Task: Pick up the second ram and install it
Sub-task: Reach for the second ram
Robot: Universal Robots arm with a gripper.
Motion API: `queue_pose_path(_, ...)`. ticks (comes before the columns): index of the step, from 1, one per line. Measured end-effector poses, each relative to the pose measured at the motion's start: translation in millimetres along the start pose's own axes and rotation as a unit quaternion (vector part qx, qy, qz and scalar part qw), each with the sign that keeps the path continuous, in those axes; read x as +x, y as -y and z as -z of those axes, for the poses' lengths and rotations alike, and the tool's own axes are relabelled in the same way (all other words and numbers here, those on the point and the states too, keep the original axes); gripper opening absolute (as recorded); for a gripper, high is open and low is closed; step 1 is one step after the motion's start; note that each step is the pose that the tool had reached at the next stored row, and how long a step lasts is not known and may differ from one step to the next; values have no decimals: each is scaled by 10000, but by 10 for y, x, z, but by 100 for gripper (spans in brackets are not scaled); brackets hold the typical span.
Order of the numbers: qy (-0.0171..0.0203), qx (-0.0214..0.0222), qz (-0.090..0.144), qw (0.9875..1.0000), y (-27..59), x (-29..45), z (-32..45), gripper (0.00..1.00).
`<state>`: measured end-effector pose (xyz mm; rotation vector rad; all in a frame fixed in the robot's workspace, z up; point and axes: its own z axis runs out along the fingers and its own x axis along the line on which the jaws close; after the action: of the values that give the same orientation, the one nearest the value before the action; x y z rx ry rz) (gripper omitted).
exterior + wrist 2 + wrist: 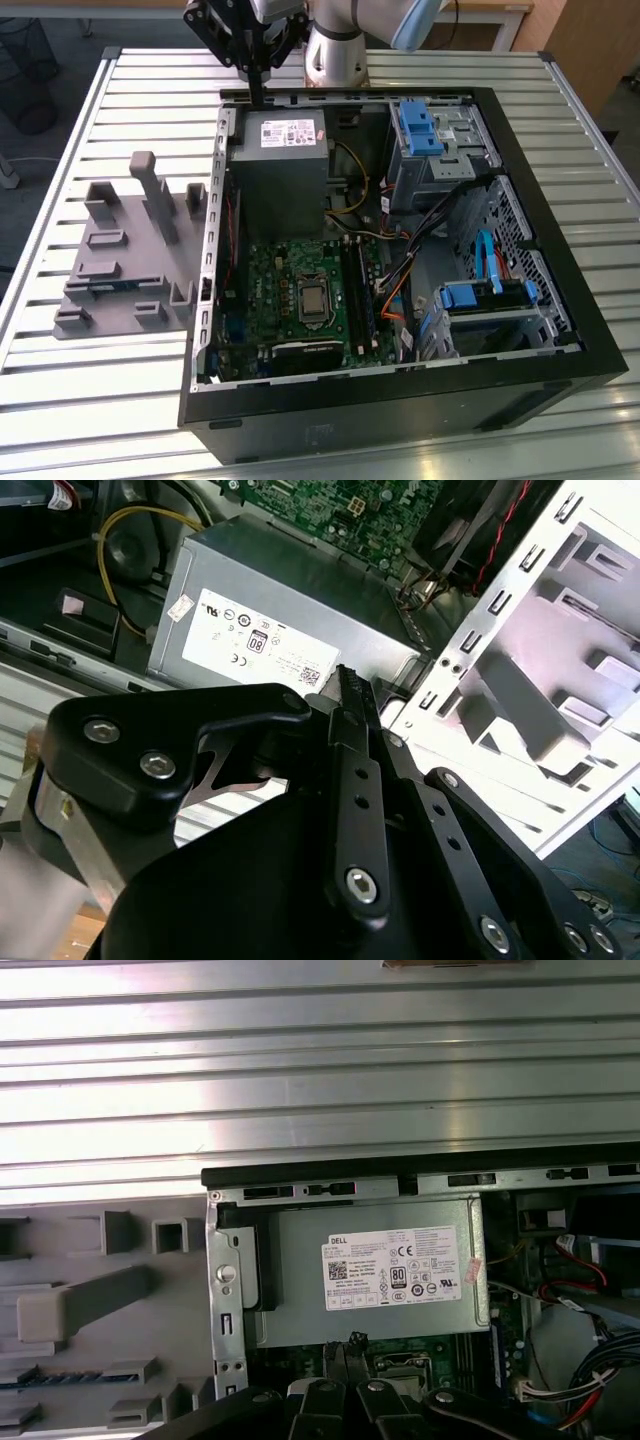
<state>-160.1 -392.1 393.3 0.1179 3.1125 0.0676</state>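
Note:
The second ram [105, 284] is a thin dark blue-green strip lying in a slot of the grey fixture tray [112, 312], to the exterior view's left of the open computer case. The first wrist view also shows the ram [45, 1378] in the tray [100, 1330]. My gripper [257, 97] hangs over the case's far edge, above the grey power supply [280, 170], well away from the ram. Its black fingers stand together with nothing between them in both wrist views [348, 682] [345, 1346]. The long black memory slots [357, 290] run beside the processor socket on the green motherboard [285, 290].
The case [560, 330] lies open on a slatted metal table [100, 400]. Drive bays with blue clips [420, 130] and loose cables [400, 270] fill its right side in the exterior view. Upright posts [155, 195] rise from the tray.

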Motion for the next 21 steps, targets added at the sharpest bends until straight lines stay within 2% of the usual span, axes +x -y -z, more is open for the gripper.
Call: queue_pose_path(21,0,0,0,10000,6,74,2,11)
